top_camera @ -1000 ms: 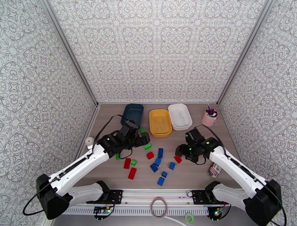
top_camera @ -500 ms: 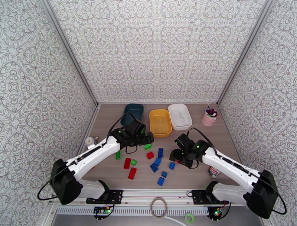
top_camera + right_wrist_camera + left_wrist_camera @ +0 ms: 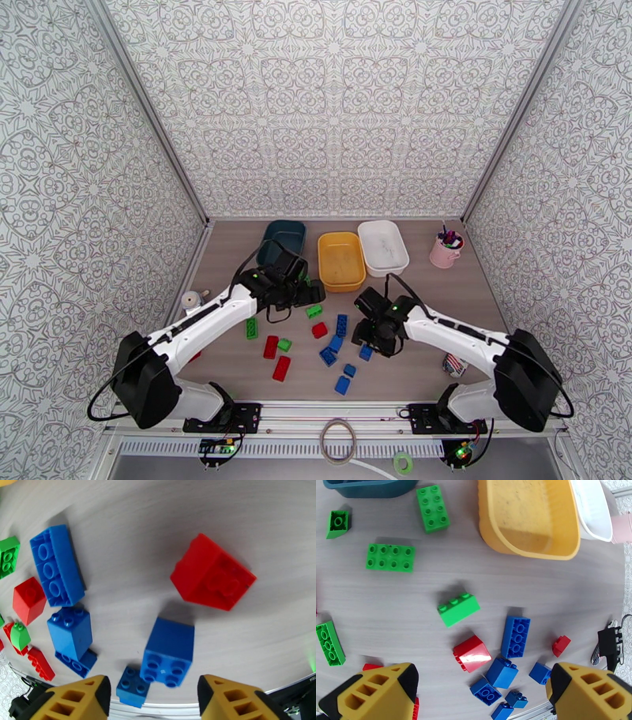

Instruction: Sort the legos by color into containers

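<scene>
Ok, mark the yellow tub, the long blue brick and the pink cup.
yellow tub (image 3: 529, 517), left wrist view, on its bare inside floor.
long blue brick (image 3: 57, 565), right wrist view, on its studded top.
pink cup (image 3: 444, 254), top external view, on its outer wall.

The white-and-black left arm (image 3: 213, 320) reaches forward and rightward from its base, forearm low, black wrist tipped downward. Its left claw (image 3: 306, 294) has chunky yellow plastic fingers (image 3: 379, 691) spread wide, gripping nothing. The white-and-black right arm (image 3: 458, 335) stretches leftward toward the middle. Its right claw (image 3: 366, 335) points down, yellow fingers (image 3: 75, 699) parted and clamped on nothing.
</scene>
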`<move>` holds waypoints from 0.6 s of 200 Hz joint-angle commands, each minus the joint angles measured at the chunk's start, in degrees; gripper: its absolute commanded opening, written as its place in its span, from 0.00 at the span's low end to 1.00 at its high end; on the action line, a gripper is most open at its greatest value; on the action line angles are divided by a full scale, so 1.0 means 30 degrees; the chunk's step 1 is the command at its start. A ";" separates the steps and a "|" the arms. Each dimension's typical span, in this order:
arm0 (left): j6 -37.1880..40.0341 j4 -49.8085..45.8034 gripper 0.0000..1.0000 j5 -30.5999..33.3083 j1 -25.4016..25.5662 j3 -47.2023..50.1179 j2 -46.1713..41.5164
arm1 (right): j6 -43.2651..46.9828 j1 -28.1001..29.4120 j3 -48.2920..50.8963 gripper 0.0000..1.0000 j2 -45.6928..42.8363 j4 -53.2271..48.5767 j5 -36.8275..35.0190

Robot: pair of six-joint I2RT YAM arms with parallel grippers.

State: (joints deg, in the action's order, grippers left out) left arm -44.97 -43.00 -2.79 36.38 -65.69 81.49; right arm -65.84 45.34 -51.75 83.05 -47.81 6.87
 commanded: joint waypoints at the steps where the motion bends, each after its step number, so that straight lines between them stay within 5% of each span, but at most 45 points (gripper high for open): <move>1: -0.0053 0.0300 0.94 -0.0445 -0.0217 0.0438 -0.0708 | -0.0464 0.0144 -0.0204 0.60 0.0612 -0.0112 0.0051; 120: 0.0399 0.0270 0.99 -0.0622 -0.0970 0.0460 -0.0958 | 0.0284 0.0144 -0.1065 0.48 0.3051 -0.0280 0.0084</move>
State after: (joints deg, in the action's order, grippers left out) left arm -44.75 -43.00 -3.42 34.22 -64.73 79.99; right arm -66.00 45.34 -53.17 91.48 -48.25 6.85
